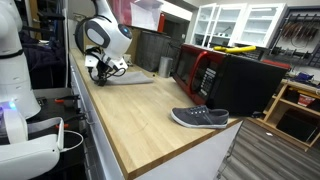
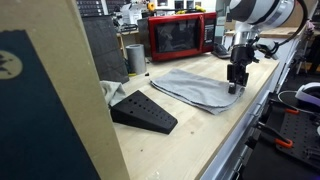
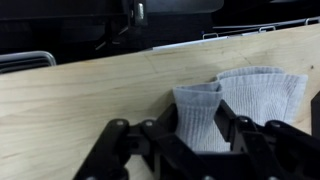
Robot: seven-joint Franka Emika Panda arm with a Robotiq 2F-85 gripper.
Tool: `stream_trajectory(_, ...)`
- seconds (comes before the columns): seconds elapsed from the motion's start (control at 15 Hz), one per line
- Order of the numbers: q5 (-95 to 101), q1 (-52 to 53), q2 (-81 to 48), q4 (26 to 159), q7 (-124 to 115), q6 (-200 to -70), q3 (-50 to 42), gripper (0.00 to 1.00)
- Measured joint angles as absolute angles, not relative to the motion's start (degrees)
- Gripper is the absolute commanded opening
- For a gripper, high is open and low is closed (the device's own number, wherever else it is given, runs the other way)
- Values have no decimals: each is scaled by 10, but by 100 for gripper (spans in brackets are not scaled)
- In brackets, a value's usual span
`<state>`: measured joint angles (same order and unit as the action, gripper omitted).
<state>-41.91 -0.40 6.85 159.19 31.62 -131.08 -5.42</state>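
Note:
A grey cloth lies flat on the wooden counter. My gripper slants down at the cloth's edge nearest the counter's rim. In the wrist view the cloth has a fold pulled up and squeezed narrow, and my gripper has its black fingers pressed against both sides of that fold. In an exterior view the gripper stands at the far end of the counter, on the cloth.
A grey shoe lies near the counter's front corner. A red microwave and a metal cup stand behind the cloth. A black wedge-shaped rack sits on the counter. The microwave has a large black casing.

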Motion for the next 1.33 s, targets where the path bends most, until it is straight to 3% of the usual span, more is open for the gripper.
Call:
stream_trajectory(0.07, -419, -4, 67, 1592, 316, -1313, -53, 5)
stream_trajectory(0.2, -419, -3, 66, 1592, 316, -1315, -50, 0)
stream_trajectory(0.73, -450, 7, 85, 1575, 299, -1299, -39, 2)
stream_trajectory(1.33, -542, 9, 78, 1462, 196, -1228, -37, 2)
